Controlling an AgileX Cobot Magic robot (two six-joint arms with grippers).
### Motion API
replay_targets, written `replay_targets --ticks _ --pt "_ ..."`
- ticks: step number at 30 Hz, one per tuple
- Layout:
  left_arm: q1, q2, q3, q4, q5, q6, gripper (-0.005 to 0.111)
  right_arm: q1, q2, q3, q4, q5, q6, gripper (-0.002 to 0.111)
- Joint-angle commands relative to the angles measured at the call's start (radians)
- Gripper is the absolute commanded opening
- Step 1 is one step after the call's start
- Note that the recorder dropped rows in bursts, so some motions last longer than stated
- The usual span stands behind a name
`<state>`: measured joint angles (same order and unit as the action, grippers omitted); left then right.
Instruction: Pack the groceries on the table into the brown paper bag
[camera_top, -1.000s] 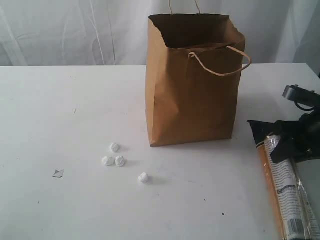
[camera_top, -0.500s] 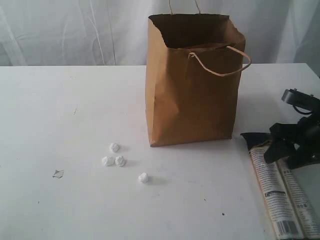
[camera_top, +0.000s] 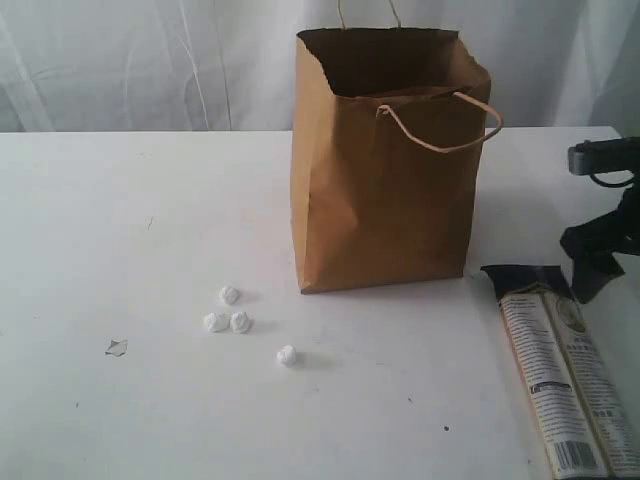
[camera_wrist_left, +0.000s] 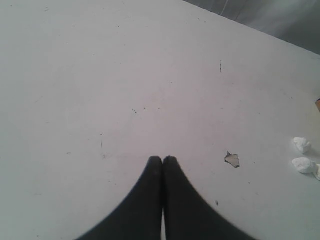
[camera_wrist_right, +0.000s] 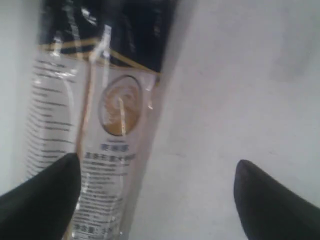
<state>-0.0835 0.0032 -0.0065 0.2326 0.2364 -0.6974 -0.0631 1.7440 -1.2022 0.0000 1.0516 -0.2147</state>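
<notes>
Carefully, with right gripper (camera_wrist_right: 157, 165) spread wide and empty, shift sideways to centre over long dark noodle packet (camera_wrist_right: 100, 125), lying flat on table (camera_top: 120, 220) just beneath, mostly under one finger. Straddle the narrow width; close firmly on the slippery film. Then carry toward brown paper bag (camera_top: 380, 200), standing apart on the left gripper's side. Leave left gripper (camera_wrist_left: 162, 161) pinched shut, idle.

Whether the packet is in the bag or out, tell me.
Out: the packet lies flat on the table, beside the bag.
</notes>
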Motion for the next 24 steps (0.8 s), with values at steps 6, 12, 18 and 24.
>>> replay_targets --ticks 6,12,18,24 --pt "0.001 -0.003 0.007 0.007 -0.003 -0.002 0.000 0.191 -0.006 0.066 -0.057 -0.120 0.174 0.077" --pt "0.001 -0.003 0.007 0.007 -0.003 -0.002 0.000 0.203 -0.006 0.152 0.010 -0.283 0.202 0.077" --pt "0.001 -0.003 0.007 0.007 -0.003 -0.002 0.000 0.203 -0.006 0.216 -0.042 -0.373 0.282 0.077" --pt "0.001 -0.003 0.007 0.007 -0.003 -0.002 0.000 0.203 -0.006 0.226 -0.057 -0.400 0.282 0.077"
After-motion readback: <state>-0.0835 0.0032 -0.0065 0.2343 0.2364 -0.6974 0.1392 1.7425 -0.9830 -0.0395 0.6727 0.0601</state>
